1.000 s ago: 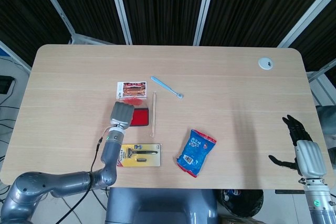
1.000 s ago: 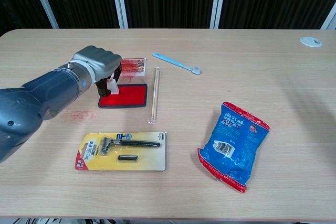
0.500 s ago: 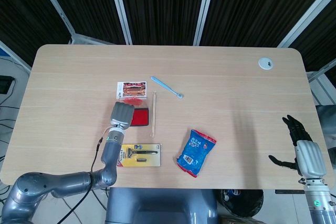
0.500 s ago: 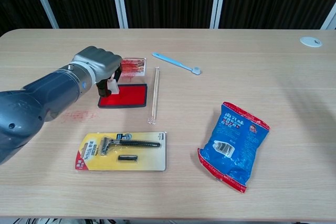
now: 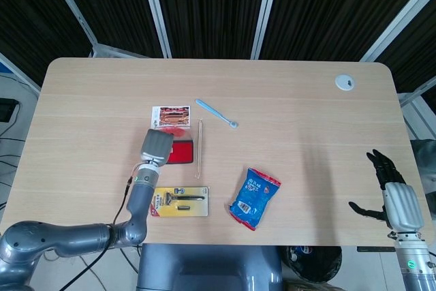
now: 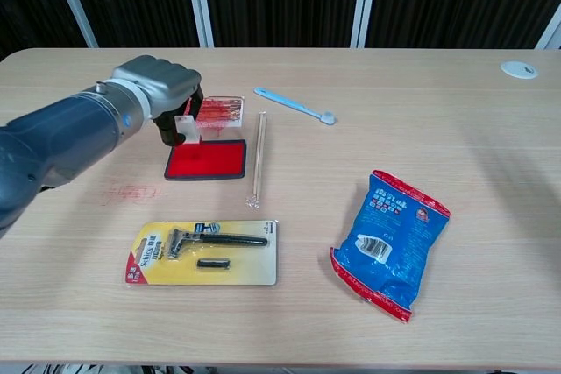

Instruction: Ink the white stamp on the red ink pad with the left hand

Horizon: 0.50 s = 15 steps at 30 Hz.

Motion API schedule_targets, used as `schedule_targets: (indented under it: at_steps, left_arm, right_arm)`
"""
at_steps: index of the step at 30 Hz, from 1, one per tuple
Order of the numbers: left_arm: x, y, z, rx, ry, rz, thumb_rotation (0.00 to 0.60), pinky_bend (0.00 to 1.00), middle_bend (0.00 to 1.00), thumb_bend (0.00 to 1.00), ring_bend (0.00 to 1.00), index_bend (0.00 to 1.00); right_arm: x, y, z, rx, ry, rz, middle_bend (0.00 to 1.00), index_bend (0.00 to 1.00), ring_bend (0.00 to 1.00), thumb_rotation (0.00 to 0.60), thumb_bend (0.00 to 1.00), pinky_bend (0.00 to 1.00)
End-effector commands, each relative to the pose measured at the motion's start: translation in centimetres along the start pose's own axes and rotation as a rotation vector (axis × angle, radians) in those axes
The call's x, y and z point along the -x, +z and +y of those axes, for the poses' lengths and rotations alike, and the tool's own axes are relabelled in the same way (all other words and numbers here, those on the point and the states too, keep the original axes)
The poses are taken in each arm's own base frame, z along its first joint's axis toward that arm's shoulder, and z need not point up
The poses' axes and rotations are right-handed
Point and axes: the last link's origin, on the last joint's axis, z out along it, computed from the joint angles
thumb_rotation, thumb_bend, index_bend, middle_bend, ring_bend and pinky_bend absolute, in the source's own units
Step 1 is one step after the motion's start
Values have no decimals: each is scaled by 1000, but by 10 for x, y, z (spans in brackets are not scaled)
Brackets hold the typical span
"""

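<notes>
Your left hand (image 6: 158,85) is curled tight around the white stamp (image 6: 186,126), holding it just above the far left corner of the red ink pad (image 6: 207,161). You look to have just finished inking, so next you likely need to carry the stamp left, away from the pad, toward the red marks on the table. The pad is a flat red square in a dark tray. The stamp is a small, hard white block. Your right hand (image 5: 397,199) hangs off the table's right edge, fingers spread, holding nothing.

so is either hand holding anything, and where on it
The left hand grips the white stamp by its upper part; the right hand holds nothing.
</notes>
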Motion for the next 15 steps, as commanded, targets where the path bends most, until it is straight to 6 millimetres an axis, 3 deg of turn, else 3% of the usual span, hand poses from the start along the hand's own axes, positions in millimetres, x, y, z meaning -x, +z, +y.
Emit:
schedule_targets:
  at_steps: [1, 8, 15]
  left_arm:
    - [-7, -8, -17, -20, -10, 18, 600, 611, 762, 527, 573, 747]
    - [0, -26, -45, -46, 9, 4, 600, 611, 759, 526, 571, 744]
    - [25, -38, -68, -77, 29, -46, 600, 608, 752, 527, 568, 738]
  right_arm:
    - [0, 0, 0, 0, -2, 1, 0, 0, 0, 600, 90, 181]
    - [0, 0, 0, 3, 1, 0, 0, 0, 0, 600, 91, 181]
    - [0, 0, -1, -1, -4, -1, 0, 0, 0, 600, 91, 181]
